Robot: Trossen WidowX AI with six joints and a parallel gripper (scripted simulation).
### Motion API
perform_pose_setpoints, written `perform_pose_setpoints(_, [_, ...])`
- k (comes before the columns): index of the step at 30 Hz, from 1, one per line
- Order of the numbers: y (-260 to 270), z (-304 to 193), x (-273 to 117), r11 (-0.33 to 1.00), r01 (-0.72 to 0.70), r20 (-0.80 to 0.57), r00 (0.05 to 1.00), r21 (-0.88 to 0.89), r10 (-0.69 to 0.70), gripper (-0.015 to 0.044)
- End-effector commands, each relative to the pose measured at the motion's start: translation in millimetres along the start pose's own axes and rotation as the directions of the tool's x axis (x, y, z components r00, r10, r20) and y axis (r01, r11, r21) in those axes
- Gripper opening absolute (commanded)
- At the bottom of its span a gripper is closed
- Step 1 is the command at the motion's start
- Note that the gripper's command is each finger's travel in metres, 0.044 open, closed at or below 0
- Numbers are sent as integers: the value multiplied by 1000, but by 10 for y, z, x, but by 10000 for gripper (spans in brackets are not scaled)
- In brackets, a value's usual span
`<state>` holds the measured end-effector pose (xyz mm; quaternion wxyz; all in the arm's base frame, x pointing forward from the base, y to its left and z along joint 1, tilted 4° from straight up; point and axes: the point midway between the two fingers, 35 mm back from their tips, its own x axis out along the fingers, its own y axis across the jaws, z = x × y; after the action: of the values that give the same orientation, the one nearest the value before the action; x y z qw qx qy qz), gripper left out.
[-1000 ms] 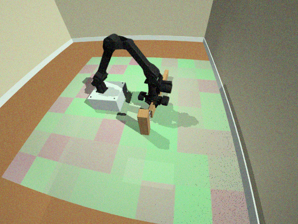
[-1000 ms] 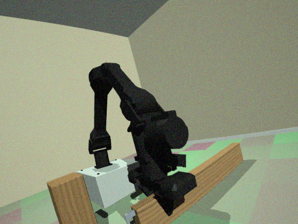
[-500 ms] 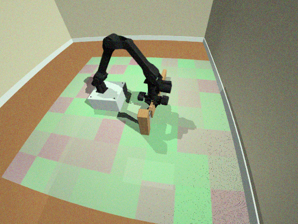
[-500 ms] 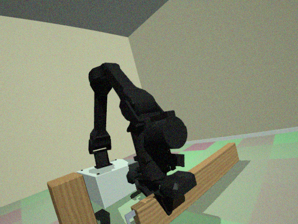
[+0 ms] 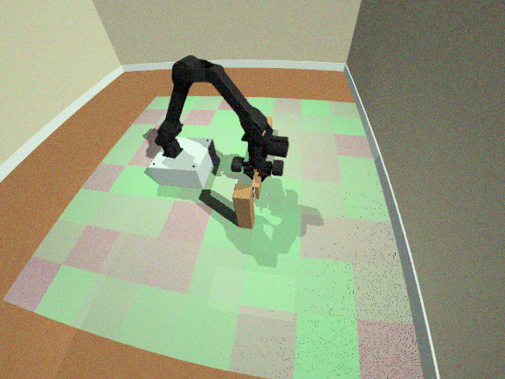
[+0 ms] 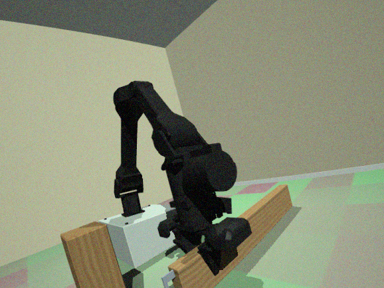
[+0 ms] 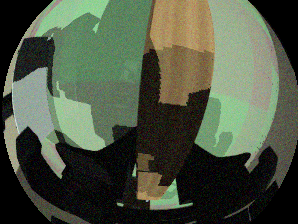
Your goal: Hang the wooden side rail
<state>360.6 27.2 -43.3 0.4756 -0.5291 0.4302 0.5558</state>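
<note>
One gripper (image 5: 259, 175) (image 6: 199, 247) (image 7: 156, 129) is clamped on the wooden side rail (image 5: 257, 188) (image 6: 269, 210) (image 7: 182, 30) near its hooked end, which in the top view lies just off the headboard post (image 5: 244, 206) (image 6: 91, 255) at about one o'clock, the far end pointing toward twelve.

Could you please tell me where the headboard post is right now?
The headboard post stands at the exterior view's lower left, beside the rail's hooked end.
</note>
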Motion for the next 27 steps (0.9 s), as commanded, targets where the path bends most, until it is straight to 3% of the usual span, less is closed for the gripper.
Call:
perform_pose_setpoints(1, [40, 6, 1, 1000, -4, 3, 1000, -16, 4, 0])
perform_pose_setpoints(27, [152, 4, 1, 1000, -5, 3, 1000, -16, 5, 0])
